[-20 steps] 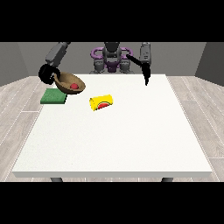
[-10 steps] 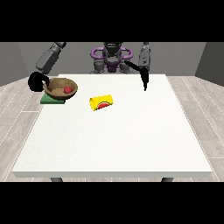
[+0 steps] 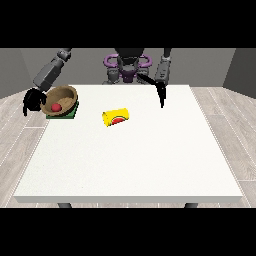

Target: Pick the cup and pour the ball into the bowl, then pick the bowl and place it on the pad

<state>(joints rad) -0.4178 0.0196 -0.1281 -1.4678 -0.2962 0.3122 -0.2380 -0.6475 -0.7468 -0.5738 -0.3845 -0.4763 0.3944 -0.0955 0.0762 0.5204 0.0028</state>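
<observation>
A wooden bowl (image 3: 64,96) sits tilted over the green pad (image 3: 71,113) at the table's far left, its opening turned towards the camera. A red ball (image 3: 56,107) lies inside it. The hand at the view's left (image 3: 33,100) is at the bowl's left rim, fingers curled on it. The yellow cup (image 3: 116,117) lies on its side near the middle of the table, well apart from both hands. The hand at the view's right (image 3: 161,95) hangs above the far right of the table, fingers straight and pointing down, holding nothing.
The white table (image 3: 135,160) stretches wide towards the camera, with its left edge close beside the pad. The robot's torso (image 3: 128,65) stands behind the far edge.
The bowl with the ball has moved left and down onto the pad, carried by the hand at the view's left. The hand at the view's right has moved down and a little left. The cup has not moved.
</observation>
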